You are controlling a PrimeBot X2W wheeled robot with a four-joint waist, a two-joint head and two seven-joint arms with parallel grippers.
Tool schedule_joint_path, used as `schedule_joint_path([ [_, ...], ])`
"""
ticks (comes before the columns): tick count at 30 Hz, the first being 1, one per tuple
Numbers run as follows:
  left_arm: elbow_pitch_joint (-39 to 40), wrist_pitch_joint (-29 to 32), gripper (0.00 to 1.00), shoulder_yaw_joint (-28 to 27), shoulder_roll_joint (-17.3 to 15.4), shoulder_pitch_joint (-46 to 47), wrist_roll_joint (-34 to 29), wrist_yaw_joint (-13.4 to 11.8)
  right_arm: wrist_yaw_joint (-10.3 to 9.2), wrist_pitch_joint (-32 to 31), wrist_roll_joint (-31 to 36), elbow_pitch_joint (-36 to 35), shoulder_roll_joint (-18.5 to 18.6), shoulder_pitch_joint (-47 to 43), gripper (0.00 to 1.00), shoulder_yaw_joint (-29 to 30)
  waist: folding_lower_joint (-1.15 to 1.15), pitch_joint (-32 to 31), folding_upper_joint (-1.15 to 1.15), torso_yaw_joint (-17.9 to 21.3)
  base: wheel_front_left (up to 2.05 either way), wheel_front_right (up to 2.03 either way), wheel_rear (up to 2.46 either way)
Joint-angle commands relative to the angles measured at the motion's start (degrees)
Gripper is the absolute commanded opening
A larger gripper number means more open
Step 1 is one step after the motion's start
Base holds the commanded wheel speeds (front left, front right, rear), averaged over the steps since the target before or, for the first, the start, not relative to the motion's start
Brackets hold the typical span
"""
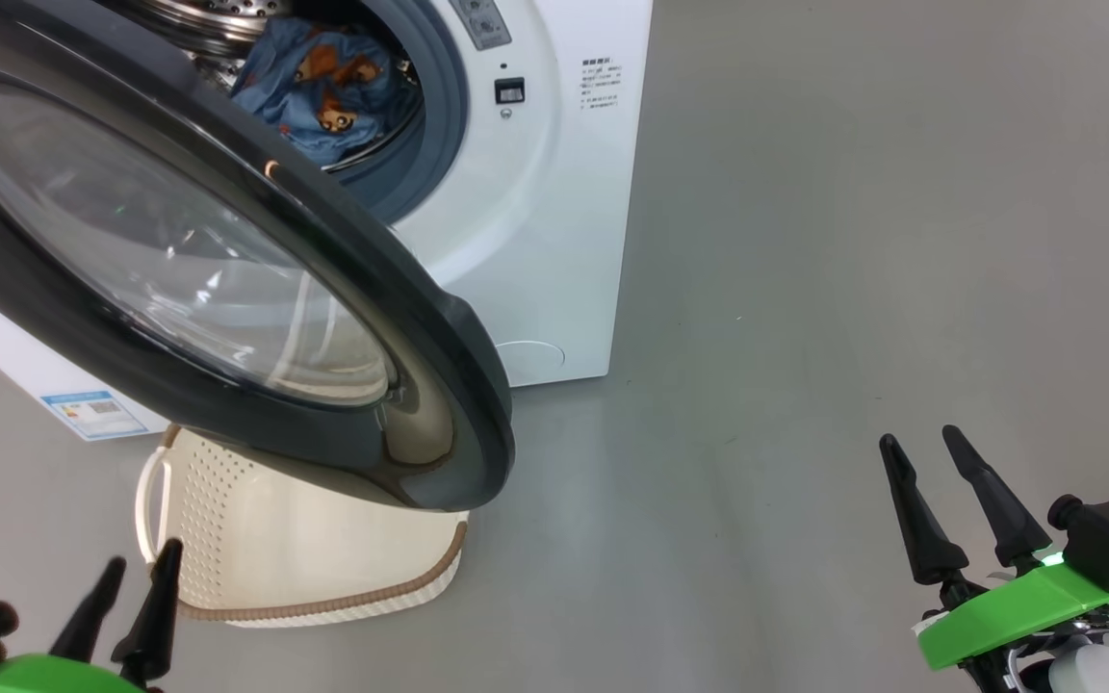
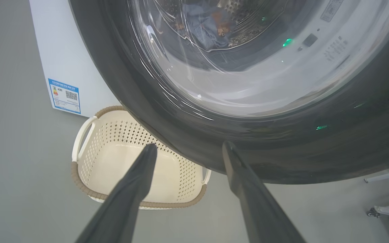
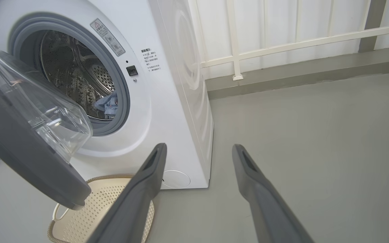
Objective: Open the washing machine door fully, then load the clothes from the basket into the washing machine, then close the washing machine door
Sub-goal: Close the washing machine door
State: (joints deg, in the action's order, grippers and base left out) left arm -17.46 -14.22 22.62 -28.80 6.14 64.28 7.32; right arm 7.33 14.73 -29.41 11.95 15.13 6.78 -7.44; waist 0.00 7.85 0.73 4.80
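Two grippers stand with their fingers spread wide and grip nothing: the left gripper [image 1: 143,556] sits at seven o'clock of the head view and the right gripper [image 1: 920,438] at four o'clock, both over the grey floor [image 1: 853,241]. The washing machine door [image 1: 179,250] hangs swung out from the washing machine [image 1: 554,212]. Its black ring and bulging glass take up the ten o'clock part of the head view and cover much of the basket [image 1: 304,539] at seven o'clock. The basket stands on the floor just before the machine's front, and the left wrist view shows its cream bottom and perforated walls. The clothes [image 1: 323,87], blue with orange-brown animals, lie in the steel drum [image 1: 218,19] at eleven o'clock, behind the grey-blue gasket [image 1: 439,106]. In the left wrist view the left fingers point at the basket and the door's lower rim; they do not touch the door. In the right wrist view the right fingers point past the machine's lower right corner, apart from it.
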Motion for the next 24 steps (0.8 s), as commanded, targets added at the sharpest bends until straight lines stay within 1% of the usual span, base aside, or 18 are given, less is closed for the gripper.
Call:
schedule_joint_path([
  [1, 1.03, -0.75, 1.0, -4.39, -0.57, 1.1, -5.31, 0.17, 0.16, 0.27, -0.42, -1.08, 0.87, -0.01, 1.0, -0.6, 0.0, -0.12, 0.0, 0.12, 0.0, 0.0, 0.0],
  [6, 3.79, -0.76, 1.0, -10.52, 3.81, -0.92, -17.46, 0.17, 0.16, 0.27, -0.39, -1.27, 0.81, -0.16, 1.0, -0.04, 0.0, -0.3, 0.0, 0.28, 0.0, 0.0, 0.0],
  [13, 8.09, -0.77, 1.0, -18.36, 9.64, -3.53, -30.51, 0.17, 0.16, 0.27, -0.31, -1.7, 0.87, -0.07, 1.0, 0.31, 0.0, -0.24, 0.0, 0.38, 0.0, 0.0, 0.0],
  [15, 8.9, -0.77, 1.0, -19.7, 11.0, -4.39, -33.19, 0.17, 0.16, 0.27, -0.29, -1.76, 0.87, -0.09, 1.0, 0.42, 0.0, -0.25, 0.0, 0.39, 0.0, 0.0, 0.0],
  [16, 8.9, -0.77, 1.0, -19.7, 11.0, -4.39, -33.19, 0.17, 0.16, 0.27, -0.29, -1.76, 0.87, -0.09, 1.0, 0.42, 0.0, -0.25, 0.0, 0.39, 0.0, 0.0, 0.0],
  [20, 9.46, -0.77, 1.0, -22.11, 13.22, -5.66, -36.58, 0.17, 0.16, 0.27, -0.18, -1.77, 0.74, -0.29, 1.0, 0.68, 0.0, -0.21, 0.0, 0.37, 0.0, 0.0, 0.0],
  [24, 8.98, -0.77, 1.0, -23.76, 15.01, -6.69, -38.19, 0.17, 0.16, 0.27, -0.04, -1.48, 0.34, -0.53, 1.0, 0.6, 0.0, -0.4, 0.0, 0.49, 0.0, 0.0, 0.0],
])
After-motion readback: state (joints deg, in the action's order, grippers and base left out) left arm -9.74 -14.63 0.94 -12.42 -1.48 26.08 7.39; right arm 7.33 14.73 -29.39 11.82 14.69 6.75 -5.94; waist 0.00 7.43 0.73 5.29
